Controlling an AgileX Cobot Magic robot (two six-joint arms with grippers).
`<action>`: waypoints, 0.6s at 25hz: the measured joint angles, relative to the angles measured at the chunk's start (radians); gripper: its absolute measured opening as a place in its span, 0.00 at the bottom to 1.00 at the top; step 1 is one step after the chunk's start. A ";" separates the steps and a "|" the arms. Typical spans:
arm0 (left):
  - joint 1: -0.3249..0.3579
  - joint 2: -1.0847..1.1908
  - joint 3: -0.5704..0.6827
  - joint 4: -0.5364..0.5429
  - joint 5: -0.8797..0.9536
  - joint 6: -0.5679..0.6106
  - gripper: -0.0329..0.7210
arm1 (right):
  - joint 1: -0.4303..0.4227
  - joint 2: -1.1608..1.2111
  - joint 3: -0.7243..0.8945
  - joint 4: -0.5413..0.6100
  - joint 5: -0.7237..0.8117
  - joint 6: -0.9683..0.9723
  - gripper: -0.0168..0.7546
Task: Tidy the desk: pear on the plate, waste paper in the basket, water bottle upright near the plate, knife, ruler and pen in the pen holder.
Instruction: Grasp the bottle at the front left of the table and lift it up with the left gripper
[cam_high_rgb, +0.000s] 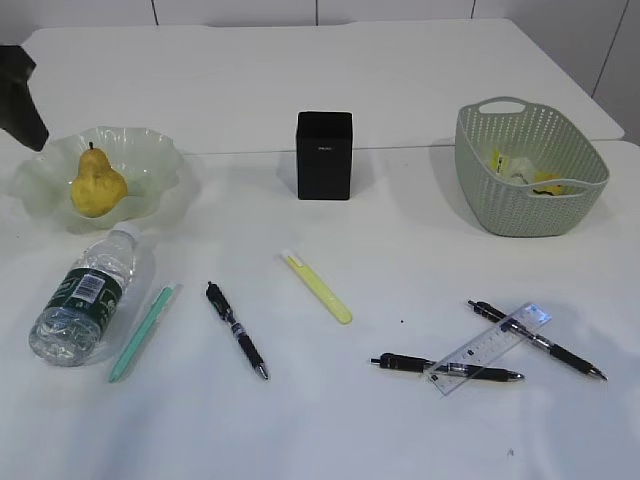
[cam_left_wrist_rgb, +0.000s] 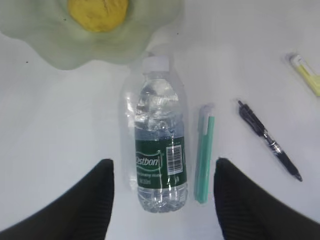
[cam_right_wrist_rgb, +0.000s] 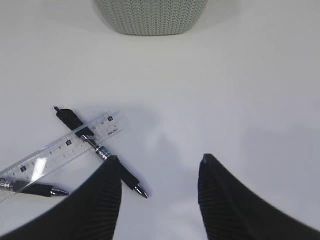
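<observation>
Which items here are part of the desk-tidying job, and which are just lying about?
Part of the job: pear, plate, water bottle, basket, waste paper, pen holder, ruler, three black pens, yellow knife, green knife.
Lying about: nothing visible.

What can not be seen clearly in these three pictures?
- Pen holder: exterior view, its inside is hidden by its own walls.
- Waste paper: exterior view, partly hidden behind the basket wall.
- Pear: left wrist view, cut off by the top edge.
- Ruler: right wrist view, runs off the left edge.
</observation>
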 joint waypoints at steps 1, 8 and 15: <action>0.000 0.020 -0.017 -0.013 0.005 -0.001 0.64 | 0.000 0.000 0.000 0.000 0.004 0.000 0.55; 0.000 0.143 -0.072 -0.056 0.061 -0.003 0.76 | 0.000 0.000 0.000 0.002 0.026 0.000 0.55; 0.000 0.239 -0.089 -0.079 0.054 0.002 0.83 | 0.000 0.000 0.000 0.003 0.026 0.000 0.55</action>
